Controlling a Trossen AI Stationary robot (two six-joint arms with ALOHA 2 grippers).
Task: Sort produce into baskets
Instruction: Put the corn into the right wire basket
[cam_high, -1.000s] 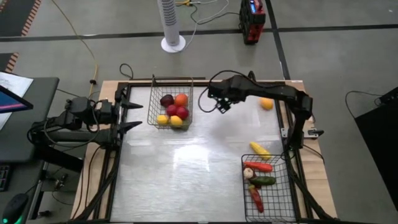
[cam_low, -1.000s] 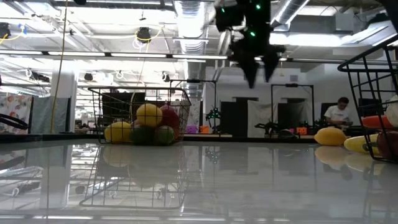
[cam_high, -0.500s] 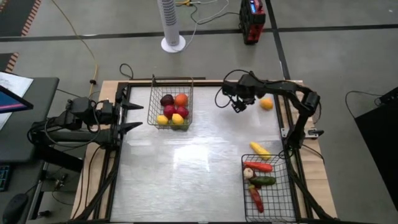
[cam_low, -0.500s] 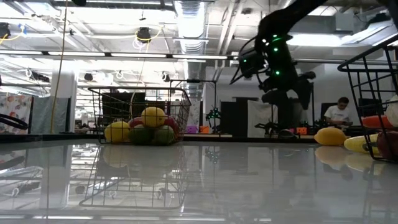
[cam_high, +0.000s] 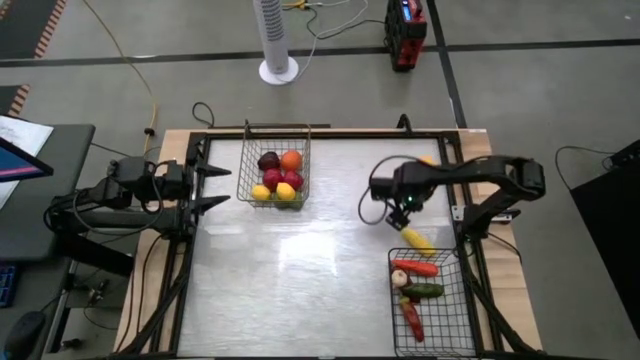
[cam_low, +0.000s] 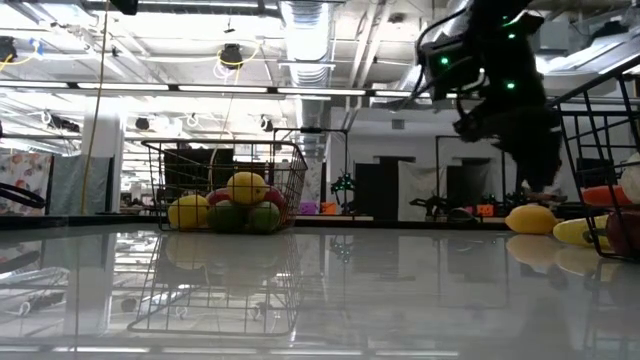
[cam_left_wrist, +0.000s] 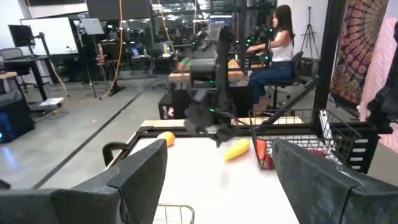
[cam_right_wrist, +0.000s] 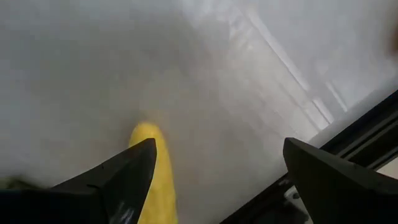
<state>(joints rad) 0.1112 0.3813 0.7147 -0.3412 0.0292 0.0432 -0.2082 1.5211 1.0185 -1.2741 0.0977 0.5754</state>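
My right gripper (cam_high: 404, 215) hovers with fingers spread just above the long yellow piece (cam_high: 417, 240), lying on the table beside the black basket (cam_high: 458, 320). I'd straddle its middle before closing. My left gripper (cam_high: 212, 186) waits, fingers apart.

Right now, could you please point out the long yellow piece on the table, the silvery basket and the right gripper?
long yellow piece (cam_high: 417, 240), high view, its middle.
silvery basket (cam_high: 243, 168), high view, left wall.
right gripper (cam_high: 397, 220), high view, between fingertips.

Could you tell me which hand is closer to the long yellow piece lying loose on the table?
The right hand, open just above the long yellow piece. The left hand waits across the table by the silver basket.
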